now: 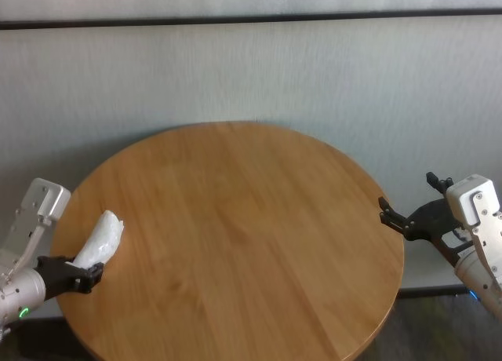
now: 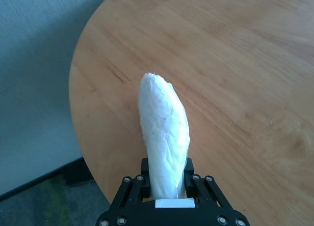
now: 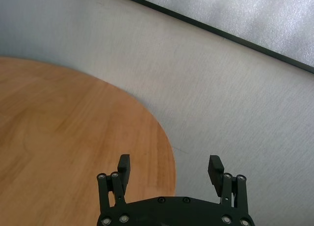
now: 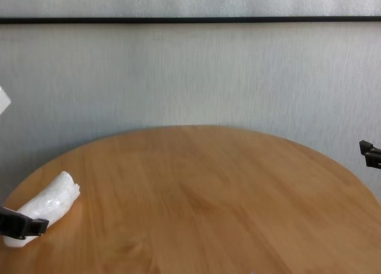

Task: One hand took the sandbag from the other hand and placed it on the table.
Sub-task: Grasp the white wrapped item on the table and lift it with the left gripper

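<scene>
Sandbag, white crinkly plastic loaf [image 1: 101, 240], lower left over the round light-brown wood-grain counter [image 1: 235, 235], clamped in left green-ringed gripper [image 1: 78, 278] jaws; right blue-ringed gripper [image 1: 409, 208], right edge, jaws spread wide, empty; no legible writing.

Right end effector [image 3: 169, 168] hangs wide open at six o'clock, fingers spread, right over the counter's [image 3: 73, 123] curved edge; grey wall beyond, dark strip [image 3: 211, 28] toward one o'clock.

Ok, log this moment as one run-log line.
left gripper: shut on sandbag, left table edge | right gripper: open, empty, right edge | handover: not begun
</scene>
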